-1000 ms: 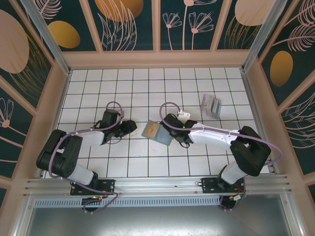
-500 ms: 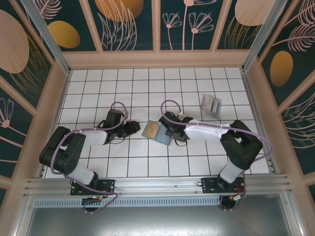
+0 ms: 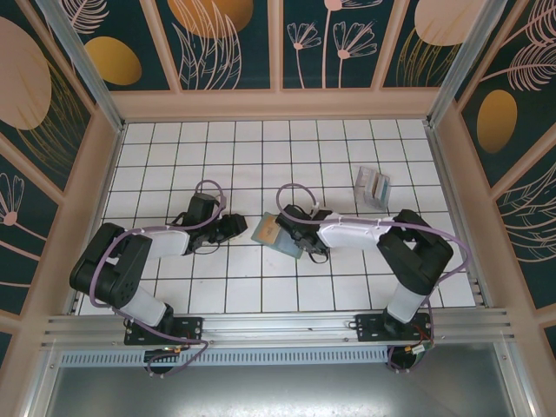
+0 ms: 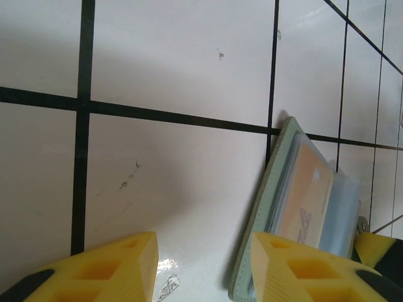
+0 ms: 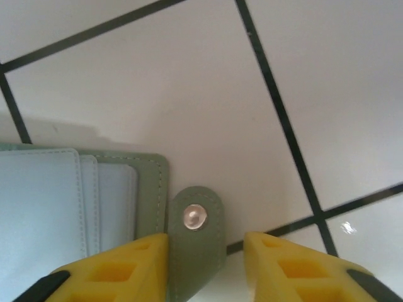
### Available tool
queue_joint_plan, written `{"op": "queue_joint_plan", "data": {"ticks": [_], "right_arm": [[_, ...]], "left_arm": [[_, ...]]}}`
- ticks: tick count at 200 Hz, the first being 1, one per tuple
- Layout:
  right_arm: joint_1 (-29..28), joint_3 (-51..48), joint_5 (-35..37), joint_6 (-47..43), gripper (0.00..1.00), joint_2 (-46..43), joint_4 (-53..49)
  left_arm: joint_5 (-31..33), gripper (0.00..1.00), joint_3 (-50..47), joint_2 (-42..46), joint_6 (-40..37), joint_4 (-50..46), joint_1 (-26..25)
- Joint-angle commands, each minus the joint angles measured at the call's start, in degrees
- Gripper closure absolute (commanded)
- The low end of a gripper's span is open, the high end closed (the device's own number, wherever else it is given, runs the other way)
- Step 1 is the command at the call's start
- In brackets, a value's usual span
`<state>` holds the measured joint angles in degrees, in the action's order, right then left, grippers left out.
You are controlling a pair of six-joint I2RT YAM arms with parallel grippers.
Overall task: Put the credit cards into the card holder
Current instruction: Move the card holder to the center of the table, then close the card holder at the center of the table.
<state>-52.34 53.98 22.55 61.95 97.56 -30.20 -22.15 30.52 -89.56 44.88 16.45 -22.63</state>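
Card holder, spread left tool beside, spread right tool (astride snap tab), clear stand apart

Left tool and right tool angle inward, jaws seemingly parted.

Light: bright, even, falling from overhead. Glossy white tiled surface is throwing small glare spots in both wrist views; soft shadows are pooling there.
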Motion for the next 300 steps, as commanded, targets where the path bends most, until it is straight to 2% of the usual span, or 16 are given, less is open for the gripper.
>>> {"op": "queue_joint_plan", "data": {"ticks": [1, 12, 18, 69, 95, 115, 135, 150, 171, 196, 244, 268, 300], "right_arm": [[0.2, -2.5, 3.0, 0.1, 0.75, -4.5, -1.6], [0.4, -4.2, 1.6, -0.2, 0.84, -6.1, 0.4], [0.2, -5.0, 1.7, -0.4, 0.86, -7.2, 1.5], [0.1, -10.2, 3.1, -2.8, 0.90, -17.4, 7.5], [0.8, -13.0, 3.2, -3.3, 0.92, -20.1, 9.6], [1.7, -14.7, 2.6, -3.2, 0.92, -21.0, 10.0], [2.4, -17.9, -0.8, -9.9, 1.00, -23.1, 15.9], [3.2, -22.2, -2.9, -14.8, 1.00, -27.2, 22.9], [8.3, -27.8, -10.7, -19.3, 1.00, -32.4, 33.2], [14.2, -31.1, -19.2, -21.1, 1.00, -35.0, 40.1], [14.5, -29.0, -21.5, -24.4, 1.00, -33.2, 42.8], [14.5, -28.4, -26.1, -25.5, 1.00, -32.3, 45.2], [12.7, -27.0, -30.5, -28.3, 1.00, -29.4, 48.8]], "left_arm": [[3.2, 0.56, -0.3, -0.4, -0.3, -0.3, -0.3], [3.3, 0.57, -0.3, -0.7, -0.2, -0.1, -0.3], [3.2, 0.58, -0.1, -0.9, -0.2, 0.1, -0.3], [0.7, 0.58, 0.3, -2.0, -0.9, 1.7, -0.5], [-1.2, 0.57, 2.0, -3.8, -1.6, 2.0, -1.9], [-1.9, 0.54, 1.3, -4.2, 0.2, 5.7, -3.0], [-3.6, 0.51, 0.4, -4.3, 2.1, 9.5, -3.8], [-5.1, 0.51, 0.1, -5.1, 3.1, 11.7, -4.7], [-8.1, 0.51, 1.1, -8.2, 3.0, 12.5, -5.3], [-9.1, 0.52, 0.0, -10.3, 4.0, 16.3, -5.6], [-13.0, 0.53, 2.9, -13.2, 4.6, 18.7, -8.4], [-13.0, 0.55, 2.6, -14.1, 5.6, 18.9, -8.7], [-10.6, 0.65, 0.8, -12.9, 7.1, 18.6, -8.7]]}}
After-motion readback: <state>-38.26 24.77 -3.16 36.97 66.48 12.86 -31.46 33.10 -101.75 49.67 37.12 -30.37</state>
